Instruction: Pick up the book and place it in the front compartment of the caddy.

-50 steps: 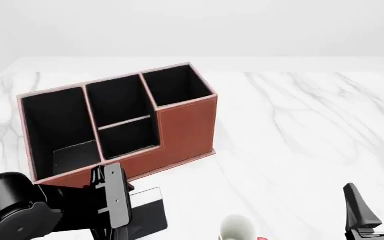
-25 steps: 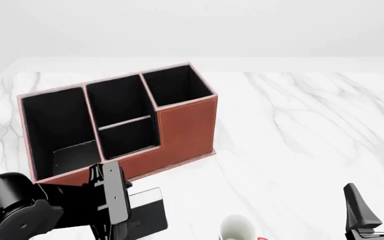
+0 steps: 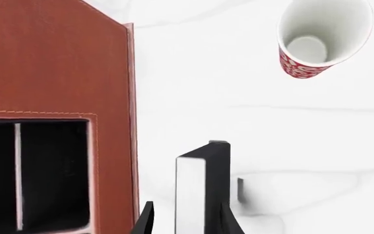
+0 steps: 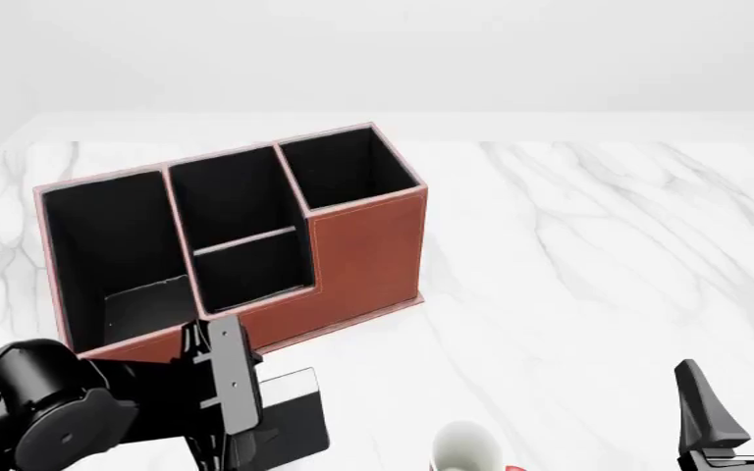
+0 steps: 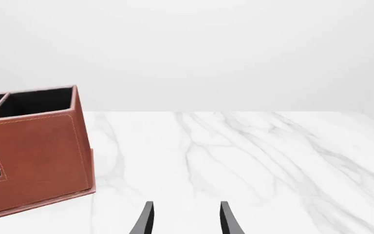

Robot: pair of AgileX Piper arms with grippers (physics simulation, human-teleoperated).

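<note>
In the front view, a white marble table fills the frame. The caddy, a reddish-brown box with black lining, stands in the upper left, angled so its tall square cell sits toward the upper centre. Its front compartment, a small low-walled cell, lies in the middle of the box below a pale crosswise divider. At the lower left, the left gripper on its bulky black arm sits over the book, a thin black volume with a white strip. The book is just below the caddy's near wall, apart from it. A white mug peeks in at the bottom edge, right of the book. The right gripper shows at the lower right corner, fingers spread with nothing between them.

In the left wrist view, the book stands on edge at the lower centre, its white strip facing the camera. The two dark fingertips sit on either side of it, at the bottom edge. I cannot tell whether they press it. The caddy fills the left, and the red-patterned mug sits at the upper right.

In the right wrist view, the right gripper appears at the bottom centre, fingers apart over bare marble. The caddy stands at the left edge.
</note>
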